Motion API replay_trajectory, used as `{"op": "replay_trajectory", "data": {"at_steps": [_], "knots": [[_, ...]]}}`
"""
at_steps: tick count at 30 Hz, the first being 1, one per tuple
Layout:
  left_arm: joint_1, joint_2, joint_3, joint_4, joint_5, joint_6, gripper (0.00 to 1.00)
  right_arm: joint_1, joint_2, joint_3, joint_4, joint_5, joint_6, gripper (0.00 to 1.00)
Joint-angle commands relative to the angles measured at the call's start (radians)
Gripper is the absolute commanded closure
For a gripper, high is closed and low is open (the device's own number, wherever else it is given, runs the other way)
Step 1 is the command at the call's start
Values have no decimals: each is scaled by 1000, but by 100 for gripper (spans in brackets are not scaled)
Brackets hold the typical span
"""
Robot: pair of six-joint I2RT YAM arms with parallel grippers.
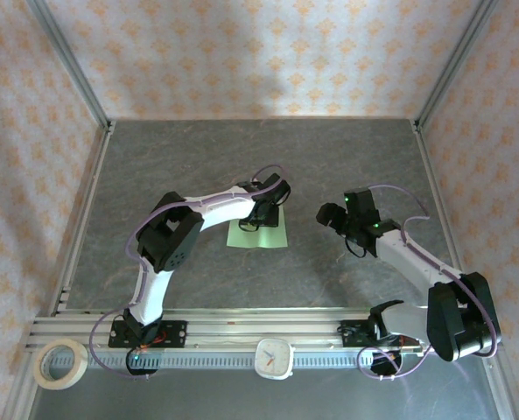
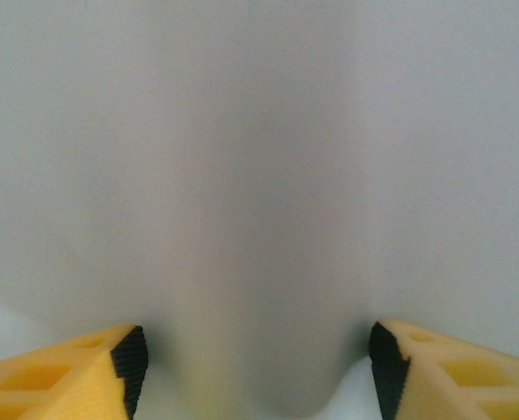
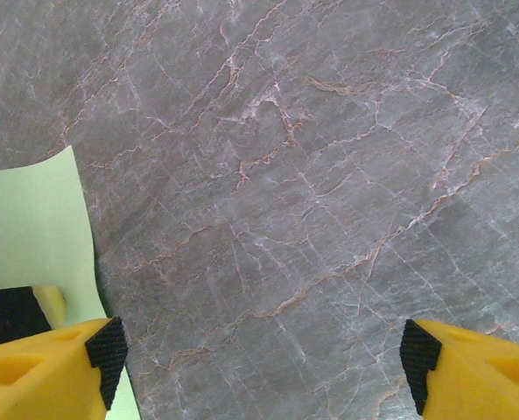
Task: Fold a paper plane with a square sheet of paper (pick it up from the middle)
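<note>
- Square sheet of paper (image 1: pixel 275 234): pale green and unmarked. It lies near the middle of the table (image 1: pixel 198 166), a dark grey surface veined like marble.
- Left gripper (image 1: pixel 259 219): directly over the sheet and covering part of it in the overhead view. The arm reaches in from the left base.
- Left gripper, wrist view (image 2: pixel 257 376): the jaws are spread. The black pads (image 2: pixel 129 367) on the yellow fingers are set down at either side of the paper (image 2: pixel 259 175).
- Paper between the pads: it rises in a soft rounded hump that runs away from the camera. The hump is not pinched flat, and a clear gap remains from one pad to the other.
- Whether the pads press the flanks of the hump or merely stand beside them cannot be told.
- Right gripper (image 1: pixel 327 215): to the right of the sheet, near it but apart from it, above bare table.
- Right gripper, wrist view (image 3: pixel 263 354): the jaws are spread wide with nothing between them, and veined stone lies below. A corner and one edge of the green sheet (image 3: pixel 31 227) enter at the left margin.
- Near rail: a tape roll (image 1: pixel 60 363) lies at the left end, and a small white square object (image 1: pixel 275 357) sits between the two arm bases.
- Surround: patterned walls (image 1: pixel 259 52) enclose the table on three sides.
</note>
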Motion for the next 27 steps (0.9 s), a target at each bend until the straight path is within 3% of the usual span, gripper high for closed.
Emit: {"op": "replay_trajectory", "data": {"at_steps": [1, 9, 21, 27], "knots": [[3, 3, -32, -17, 45, 9, 43, -6, -8, 14, -5, 9, 3, 16], [2, -68, -26, 79, 75, 18, 66, -6, -20, -26, 34, 62, 40, 18], [33, -163, -93, 341, 349, -53, 70, -6, -89, -41, 20, 126, 76, 17], [60, -223, -185, 555, 523, -141, 72, -8, -113, -41, 16, 152, 83, 17]]}}
